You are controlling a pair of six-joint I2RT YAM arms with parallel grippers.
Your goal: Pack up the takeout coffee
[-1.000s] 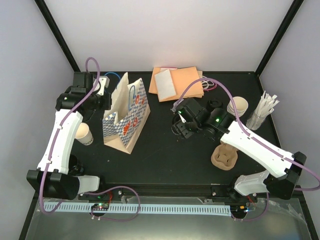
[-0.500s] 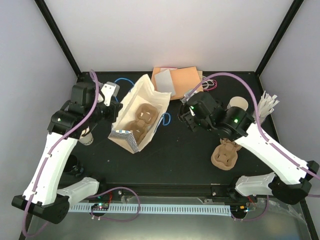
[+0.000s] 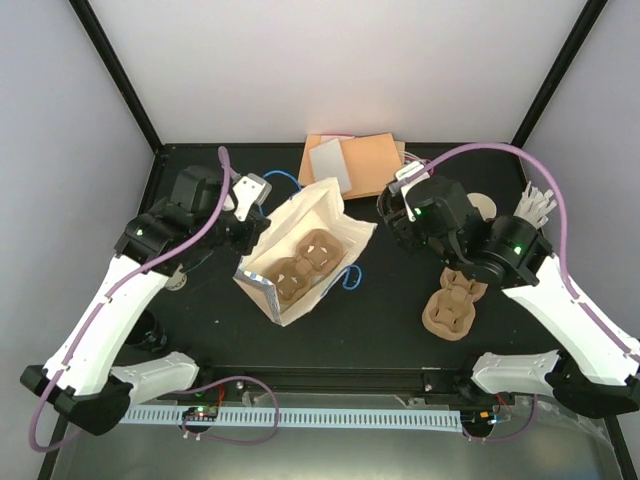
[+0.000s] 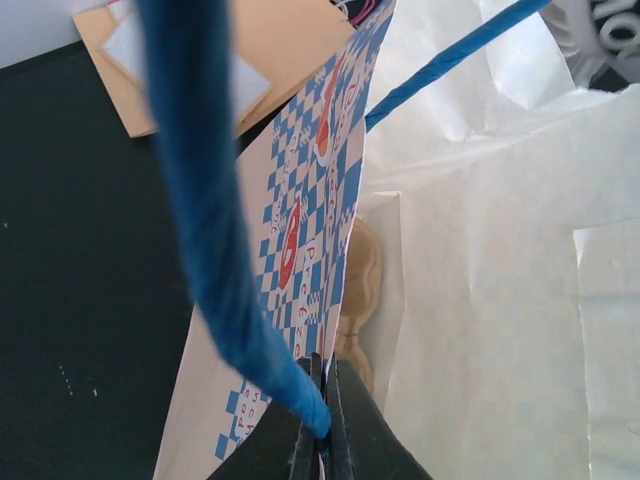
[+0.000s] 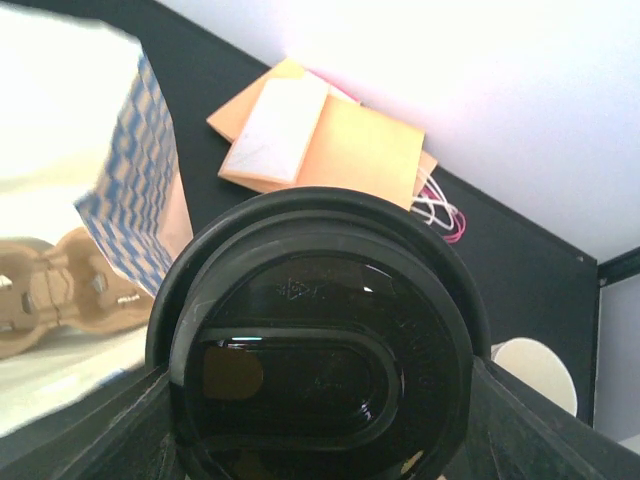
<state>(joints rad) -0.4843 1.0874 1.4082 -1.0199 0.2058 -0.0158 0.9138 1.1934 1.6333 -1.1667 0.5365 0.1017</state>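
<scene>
The takeout coffee (image 5: 320, 370) fills the right wrist view, its round black lid facing the camera. My right gripper (image 5: 322, 405) is shut on it, a finger on each side of the cup, held above the table to the right of the bag. From above, the gripper (image 3: 402, 212) hides the cup. The blue-and-white checkered paper bag (image 3: 332, 203) leans open at the table's middle, with a brown pulp carrier (image 3: 300, 262) inside. My left gripper (image 4: 325, 425) is shut on the bag's rim (image 4: 310, 230) where the blue handle (image 4: 200, 200) is fixed.
A second pulp carrier (image 3: 452, 305) lies under the right arm. A stack of cream cups (image 3: 482, 207) and a holder of white sticks (image 3: 530, 212) stand at the back right. Orange envelopes with a white sheet (image 3: 350, 165) lie at the back. The left arm partly hides another cup (image 3: 178, 281).
My left gripper has pulled the bag to the right and tipped its mouth open, showing the carrier inside. My right gripper has risen with the coffee and moved right and back.
</scene>
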